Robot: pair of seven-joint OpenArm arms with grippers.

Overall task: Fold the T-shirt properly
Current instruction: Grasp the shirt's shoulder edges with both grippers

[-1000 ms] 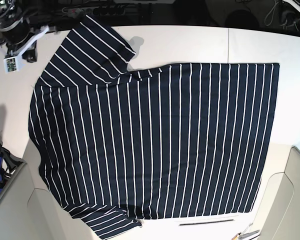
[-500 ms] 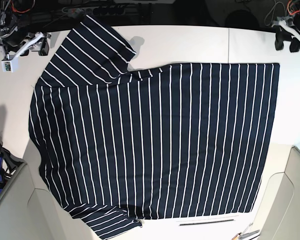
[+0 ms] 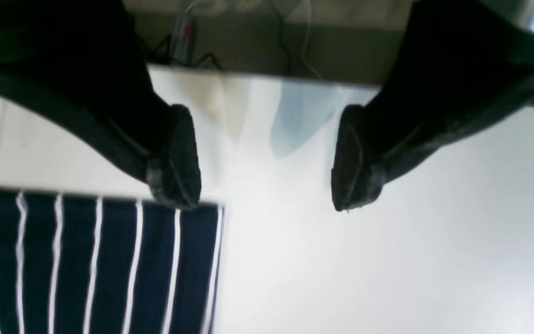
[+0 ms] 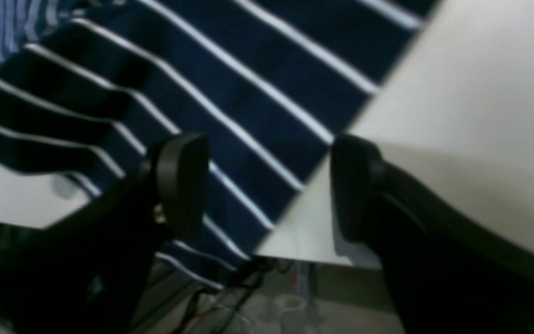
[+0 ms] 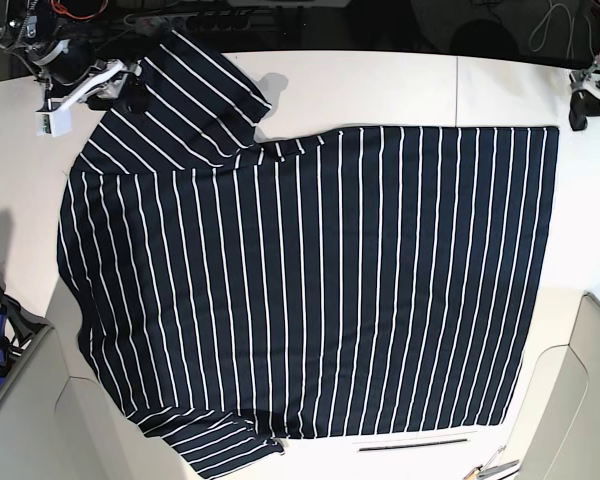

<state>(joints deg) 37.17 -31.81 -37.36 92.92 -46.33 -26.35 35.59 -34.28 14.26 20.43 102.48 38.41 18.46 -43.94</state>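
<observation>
Now both grippers nearer the flat T-shirt point(image 5: 310, 280) than before — left gripper point(image 3: 267, 171) and right gripper point(image 4: 267, 185) jaws apart, no readable labels.

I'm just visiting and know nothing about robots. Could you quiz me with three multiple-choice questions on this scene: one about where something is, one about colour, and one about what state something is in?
1. Where is the right pincer?
A. At the sleeve at the table's far edge
B. Over the middle of the shirt
C. At the hem nearest the camera

2. What colours is the T-shirt?
A. Red with black dots
B. Dark navy with thin white stripes
C. Plain white

3. How does the left pincer stand?
A. Shut on the shirt's corner
B. Shut on nothing
C. Open, holding nothing

Answers:
1. A: the base view shows it at the upper sleeve's edge, and the right wrist view shows striped cloth by its pads.
2. B: every view shows dark cloth with white lines.
3. C: the left wrist view shows its two pads wide apart with bare table between them, next to the shirt's corner.
</observation>
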